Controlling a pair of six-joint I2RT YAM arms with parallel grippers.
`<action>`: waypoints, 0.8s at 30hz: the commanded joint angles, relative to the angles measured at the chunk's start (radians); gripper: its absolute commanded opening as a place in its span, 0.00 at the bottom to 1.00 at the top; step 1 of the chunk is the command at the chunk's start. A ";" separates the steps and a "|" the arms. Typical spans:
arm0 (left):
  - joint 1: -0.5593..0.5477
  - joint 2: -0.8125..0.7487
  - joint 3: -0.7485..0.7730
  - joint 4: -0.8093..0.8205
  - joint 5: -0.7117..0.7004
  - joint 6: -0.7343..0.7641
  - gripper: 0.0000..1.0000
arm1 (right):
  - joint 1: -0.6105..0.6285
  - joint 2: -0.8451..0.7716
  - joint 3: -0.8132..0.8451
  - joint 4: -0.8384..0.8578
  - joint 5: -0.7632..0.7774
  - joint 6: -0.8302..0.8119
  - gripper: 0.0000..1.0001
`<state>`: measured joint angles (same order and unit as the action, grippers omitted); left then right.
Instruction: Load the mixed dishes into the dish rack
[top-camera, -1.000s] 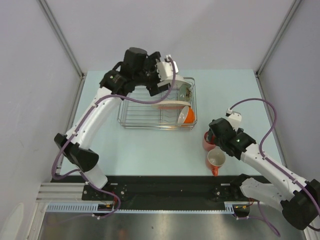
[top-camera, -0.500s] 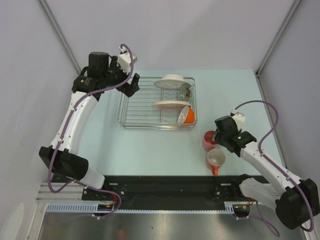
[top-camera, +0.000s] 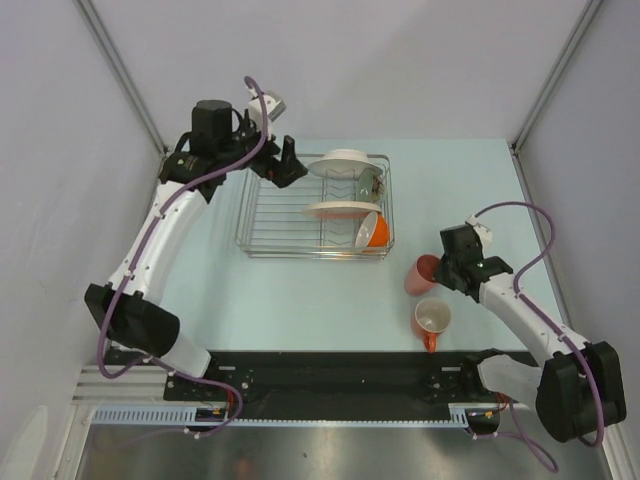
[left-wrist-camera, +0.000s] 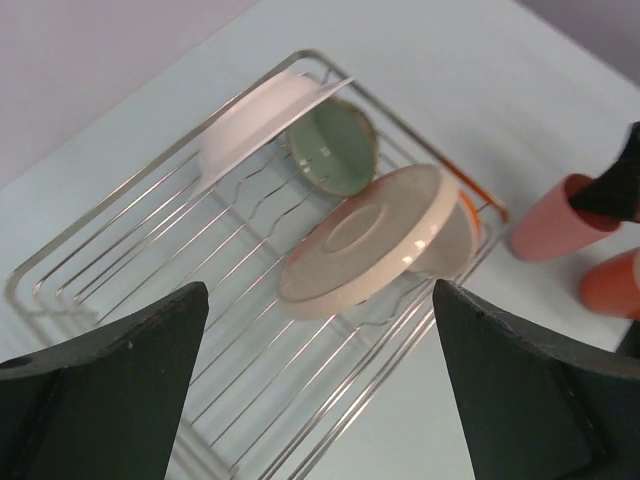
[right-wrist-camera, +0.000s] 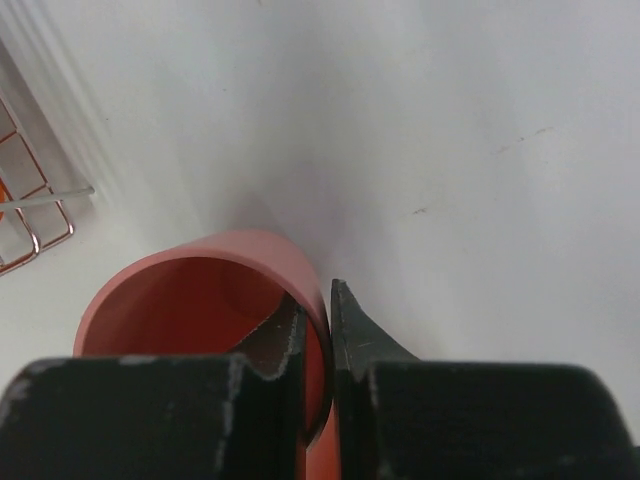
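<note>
step: we take the cup | right gripper clamped on its rim, one finger inside, one outside | cup beside mug, right of rack | left gripper wide open, empty | next: lift clear, carry to rack's free left wires.

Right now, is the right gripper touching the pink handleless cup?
Touching. The right wrist view shows the right gripper pinching the wall of the pink handleless cup: one finger sits inside the rim, the other outside, with no gap visible.
</note>
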<state>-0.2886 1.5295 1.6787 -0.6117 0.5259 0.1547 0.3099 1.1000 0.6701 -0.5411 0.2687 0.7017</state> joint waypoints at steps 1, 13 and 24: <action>-0.044 0.056 0.131 0.063 0.156 -0.145 1.00 | -0.058 -0.078 0.091 -0.032 -0.039 -0.037 0.00; 0.014 0.127 0.080 0.682 0.721 -0.950 1.00 | -0.258 -0.239 0.263 0.287 -0.843 0.181 0.00; -0.015 0.093 -0.119 1.185 0.738 -1.321 1.00 | -0.235 -0.071 0.011 1.354 -1.051 0.781 0.00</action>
<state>-0.2768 1.6714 1.5997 0.4568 1.2392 -1.0824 0.0589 0.9585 0.6781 0.3725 -0.6930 1.2373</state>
